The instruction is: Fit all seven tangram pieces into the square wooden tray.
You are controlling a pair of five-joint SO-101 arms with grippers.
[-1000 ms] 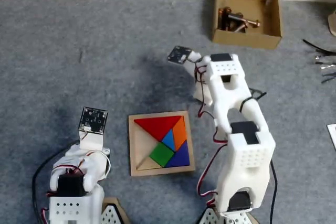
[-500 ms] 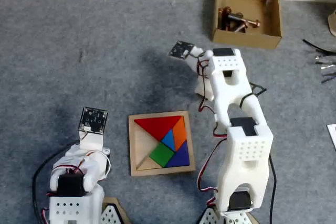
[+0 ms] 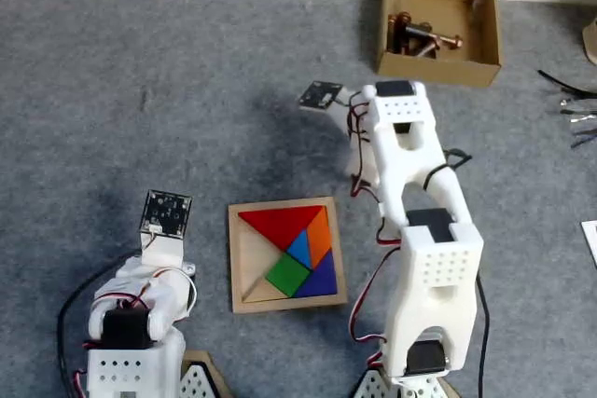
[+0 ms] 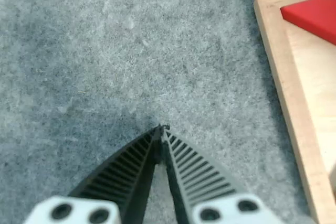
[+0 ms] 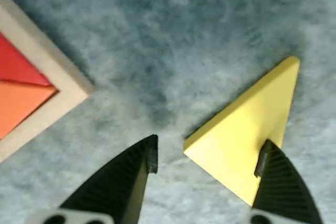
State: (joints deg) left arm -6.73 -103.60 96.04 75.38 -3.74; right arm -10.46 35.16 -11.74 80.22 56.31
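High view: the square wooden tray holds five coloured pieces. Left wrist view: the left gripper, clenched on nothing, sits beside the tray. Right wrist view: the right gripper, jaws released, straddles the yellow triangle lying near the tray's corner.

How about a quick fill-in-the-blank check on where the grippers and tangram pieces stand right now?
The right gripper is open over a loose triangle lying on the carpet; that triangle's colour is ____.
The left gripper is ____ above bare carpet beside the tray.
The largest piece seated in the tray is coloured ____.
Missing words: yellow; shut; red.
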